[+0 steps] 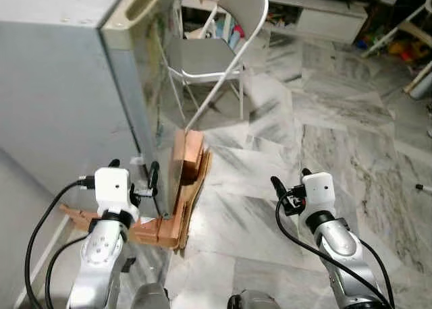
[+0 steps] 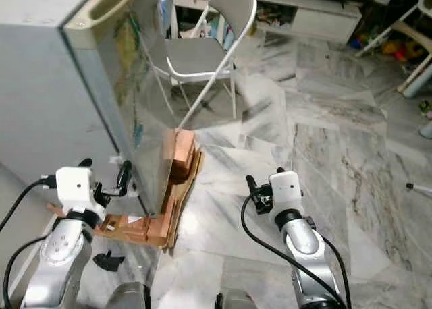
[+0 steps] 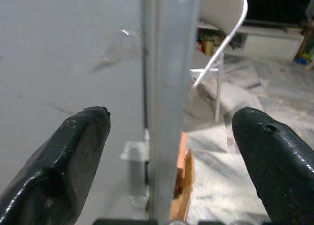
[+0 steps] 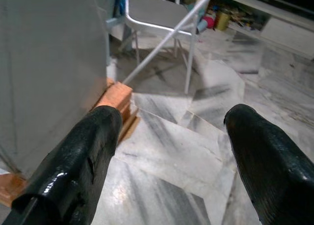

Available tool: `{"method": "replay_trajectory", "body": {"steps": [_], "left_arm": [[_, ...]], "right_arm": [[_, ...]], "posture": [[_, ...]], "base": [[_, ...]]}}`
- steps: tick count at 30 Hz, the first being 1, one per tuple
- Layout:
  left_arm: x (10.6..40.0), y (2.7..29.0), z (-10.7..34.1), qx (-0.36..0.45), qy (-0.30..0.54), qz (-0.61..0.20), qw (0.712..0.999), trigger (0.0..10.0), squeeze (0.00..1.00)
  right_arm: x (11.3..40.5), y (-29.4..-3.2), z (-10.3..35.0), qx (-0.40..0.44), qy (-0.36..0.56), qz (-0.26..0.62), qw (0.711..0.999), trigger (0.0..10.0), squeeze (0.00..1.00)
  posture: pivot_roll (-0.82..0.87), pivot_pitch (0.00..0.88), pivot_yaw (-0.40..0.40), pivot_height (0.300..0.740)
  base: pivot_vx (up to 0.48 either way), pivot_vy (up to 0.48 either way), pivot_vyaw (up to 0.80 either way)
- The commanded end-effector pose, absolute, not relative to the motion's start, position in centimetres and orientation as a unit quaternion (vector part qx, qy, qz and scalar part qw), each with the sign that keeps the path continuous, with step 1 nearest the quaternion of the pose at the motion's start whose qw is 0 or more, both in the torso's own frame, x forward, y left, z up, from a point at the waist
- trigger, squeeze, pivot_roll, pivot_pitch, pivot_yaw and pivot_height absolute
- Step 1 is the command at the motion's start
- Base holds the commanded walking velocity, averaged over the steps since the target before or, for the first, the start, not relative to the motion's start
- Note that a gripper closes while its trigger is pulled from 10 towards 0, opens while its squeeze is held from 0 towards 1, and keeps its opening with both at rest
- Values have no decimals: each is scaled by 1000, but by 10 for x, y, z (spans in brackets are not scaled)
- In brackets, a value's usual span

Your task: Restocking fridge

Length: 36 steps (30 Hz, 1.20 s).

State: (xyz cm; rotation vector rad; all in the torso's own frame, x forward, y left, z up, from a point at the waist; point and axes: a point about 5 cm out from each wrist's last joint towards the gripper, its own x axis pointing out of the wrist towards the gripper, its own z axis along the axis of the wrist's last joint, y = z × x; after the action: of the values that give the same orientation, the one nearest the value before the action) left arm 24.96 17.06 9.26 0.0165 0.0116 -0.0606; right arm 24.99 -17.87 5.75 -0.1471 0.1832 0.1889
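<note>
A grey fridge (image 1: 61, 86) stands at the left on wooden blocks (image 1: 189, 162), its door (image 1: 145, 100) shut and a recessed handle (image 1: 138, 5) at the top edge. My left gripper (image 1: 135, 171) is open at the fridge's lower front corner. In the left wrist view its fingers (image 3: 73, 151) stand on either side of the door's edge (image 3: 167, 87) without touching it. My right gripper (image 1: 290, 178) is open and empty over the marble floor, to the right of the fridge; the right wrist view shows its fingers (image 4: 83, 156) spread wide.
A white folding chair (image 1: 216, 52) stands close behind the fridge door. Flattened cardboard (image 1: 145, 231) lies under the fridge base, with a small black object (image 2: 108, 260) on the floor beside it. A low white cabinet (image 1: 324, 15) and toys line the back. Marble floor (image 1: 324, 133) spreads to the right.
</note>
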Motion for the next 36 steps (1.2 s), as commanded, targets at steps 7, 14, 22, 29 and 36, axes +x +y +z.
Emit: {"method": "replay_trajectory", "body": {"steps": [7, 14, 22, 29, 36], "left_arm": [[274, 168, 92, -1, 8, -40, 999, 10000, 0], [295, 167, 89, -1, 7, -34, 999, 10000, 0], [308, 162, 92, -15, -1, -45, 999, 10000, 0], [310, 145, 87, -22, 4, -76, 997, 10000, 0], [317, 135, 89, -23, -1, -89, 996, 10000, 0]], "right_arm": [[251, -182, 60, -83, 95, 92, 988, 10000, 0], [250, -182, 61, -85, 96, 90, 988, 10000, 0], [248, -183, 61, -87, 98, 89, 987, 10000, 0], [247, -182, 60, -88, 102, 92, 987, 10000, 0], [246, -181, 59, -87, 104, 94, 986, 10000, 0]], "posture": [[53, 102, -80, 740], [18, 98, -83, 740], [8, 102, -82, 740], [7, 103, -82, 740], [3, 100, -78, 740]], "base": [[0, 0, 0], [0, 0, 0], [0, 0, 0], [0, 0, 0], [0, 0, 0]]}}
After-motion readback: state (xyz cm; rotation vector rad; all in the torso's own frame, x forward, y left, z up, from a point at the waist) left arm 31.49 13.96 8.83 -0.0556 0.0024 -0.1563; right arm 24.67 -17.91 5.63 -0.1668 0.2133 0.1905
